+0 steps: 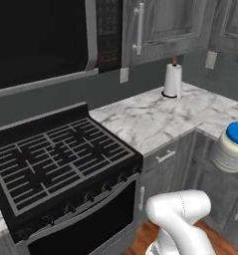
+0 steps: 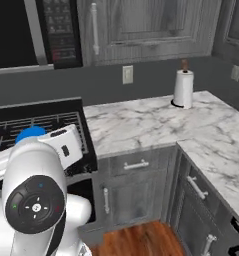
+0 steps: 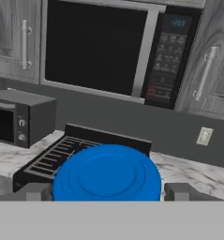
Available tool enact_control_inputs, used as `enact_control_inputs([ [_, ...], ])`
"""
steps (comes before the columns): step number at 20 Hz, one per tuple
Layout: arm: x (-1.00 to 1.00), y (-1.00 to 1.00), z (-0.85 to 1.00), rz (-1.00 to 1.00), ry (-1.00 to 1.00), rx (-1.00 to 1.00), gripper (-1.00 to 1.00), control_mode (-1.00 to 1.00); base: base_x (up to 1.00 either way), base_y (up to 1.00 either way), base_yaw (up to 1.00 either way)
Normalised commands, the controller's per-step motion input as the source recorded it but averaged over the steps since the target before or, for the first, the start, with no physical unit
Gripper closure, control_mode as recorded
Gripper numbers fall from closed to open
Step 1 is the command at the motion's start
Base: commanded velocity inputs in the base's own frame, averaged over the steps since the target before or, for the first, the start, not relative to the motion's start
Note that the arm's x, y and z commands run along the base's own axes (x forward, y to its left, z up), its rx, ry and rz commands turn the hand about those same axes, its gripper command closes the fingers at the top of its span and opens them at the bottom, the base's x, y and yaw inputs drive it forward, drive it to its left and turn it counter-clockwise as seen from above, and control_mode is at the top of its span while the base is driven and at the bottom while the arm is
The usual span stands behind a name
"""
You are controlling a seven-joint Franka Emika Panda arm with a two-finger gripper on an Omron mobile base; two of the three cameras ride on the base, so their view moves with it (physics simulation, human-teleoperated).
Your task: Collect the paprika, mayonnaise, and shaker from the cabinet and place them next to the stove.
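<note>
- The stove is our landmark: one black gas range with grey grates, knobs along the front, sitting left of the marble counter in the left base view
- Above the stove there's one built-in microwave, and just left of the stove in the hand view we count one countertop toaster oven
- One paper towel roll stands at the back of the counter, well away from the stove, so the stretch right beside the stove looks free for setting things down
- One mayonnaise jar, blue lid up, sits between the fingers of our gripper; the jaws look clamped on it, and it hangs in the air out beyond the counter, well apart from the stove
- We'd guess it's held upright and level so it can go straight down on its base next to the stove
</note>
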Motion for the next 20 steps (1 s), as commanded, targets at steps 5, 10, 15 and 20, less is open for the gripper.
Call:
enact_control_inputs([
  [5,0.0,0.0,0.0,0.0,0.0,0.0,1.0,1.0,0.68,-0.34,0.41],
  [10,0.0,0.0,0.0,0.0,0.0,0.0,1.0,1.0,0.7,-0.31,0.4],
  [15,0.0,0.0,0.0,0.0,0.0,0.0,1.0,1.0,0.7,-0.28,0.4],
  [20,0.13,-0.05,-0.08,0.08,0.02,0.0,1.0,-1.0,0.52,-0.2,0.32],
])
